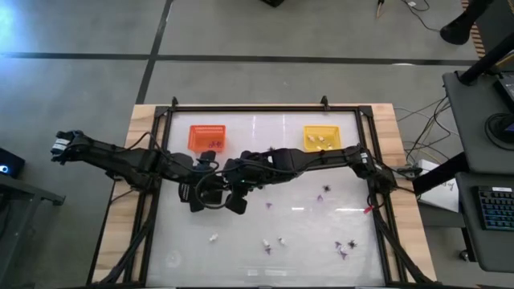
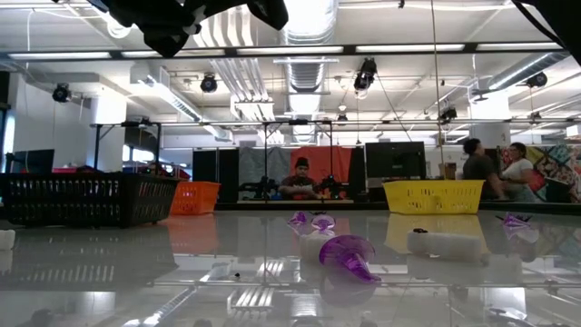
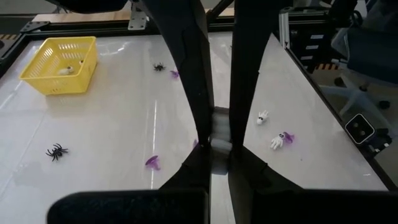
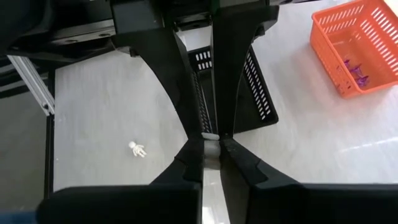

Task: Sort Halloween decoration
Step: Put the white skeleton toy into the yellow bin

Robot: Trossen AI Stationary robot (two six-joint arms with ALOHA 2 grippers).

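Tiny trinkets lie scattered on the white table: purple ones [image 1: 269, 205], whitish ones [image 1: 213, 237] and dark spider-like ones [image 1: 345, 245]. The left wrist view shows a black spider [image 3: 56, 151] and a whitish piece [image 3: 262, 116]. A whitish figure [image 4: 137, 149] lies flat near the black tray [image 4: 258, 93]. My left gripper [image 1: 195, 201] and my right gripper [image 1: 237, 202] hang side by side above the table's left-middle, raised clear, both with fingers together. A pale speck shows at the right fingertips [image 4: 210, 135]; whether it is a trinket I cannot tell.
The orange basket [image 1: 206, 136] holds purple pieces and the yellow basket [image 1: 321, 138] holds whitish ones; both stand at the far edge. A black frame rail [image 1: 257, 107] borders the table. In the low view, people sit beyond the table.
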